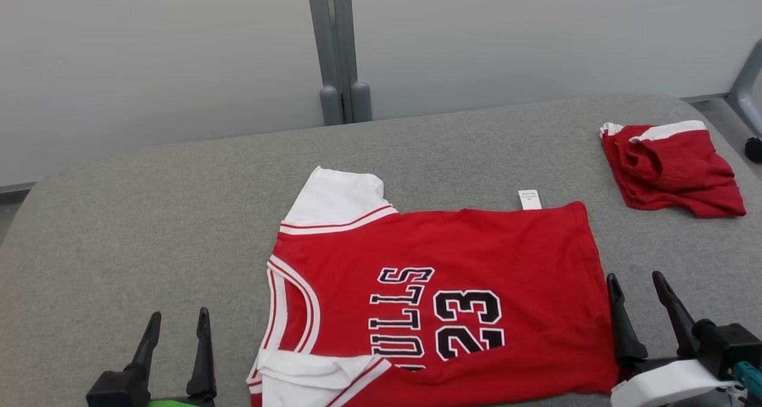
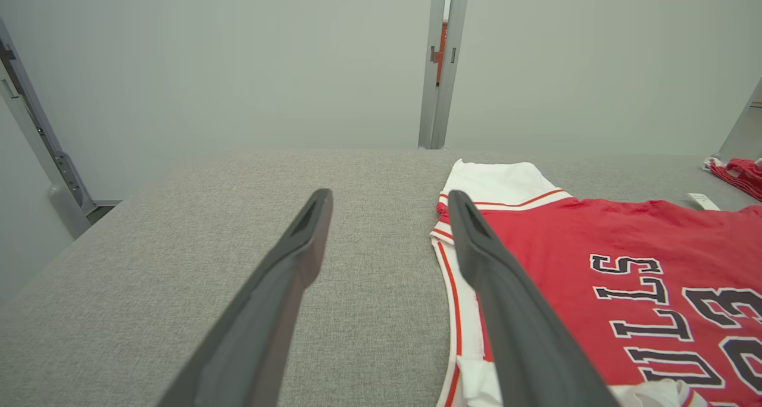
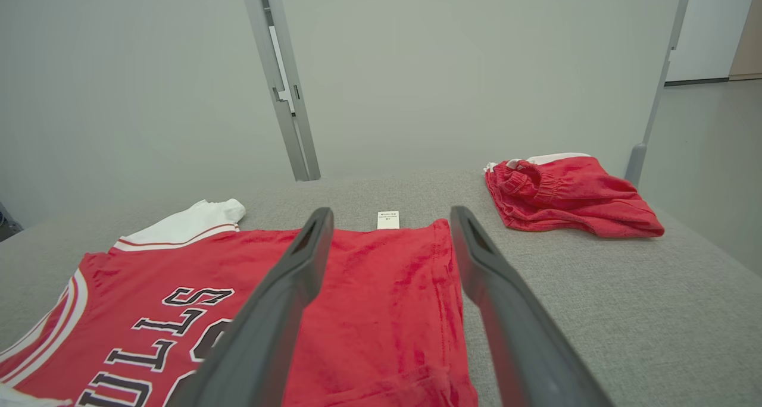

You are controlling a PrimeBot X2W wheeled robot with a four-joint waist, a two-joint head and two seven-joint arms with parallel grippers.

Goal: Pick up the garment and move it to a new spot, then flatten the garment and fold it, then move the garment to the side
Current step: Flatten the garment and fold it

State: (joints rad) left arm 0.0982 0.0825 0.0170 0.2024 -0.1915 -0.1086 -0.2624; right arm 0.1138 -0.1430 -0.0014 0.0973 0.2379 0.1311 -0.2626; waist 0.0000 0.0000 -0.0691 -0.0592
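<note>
Head view: your jersey [image 1: 440,264] lies mid-desk [image 1: 149,216] with its near side already folded over the front, neck to the left, hem to the right.
Left gripper [image 1: 180,315] and right gripper [image 1: 634,277] both stand released and empty, flanking it, which I judge suits folding from both ends. A bundled red garment [image 1: 673,169] sits well apart, far right. The jersey's near edge is cut off below, some lettering is hidden under the fold, and you cannot tell whether the right gripper touches the hem.
</note>
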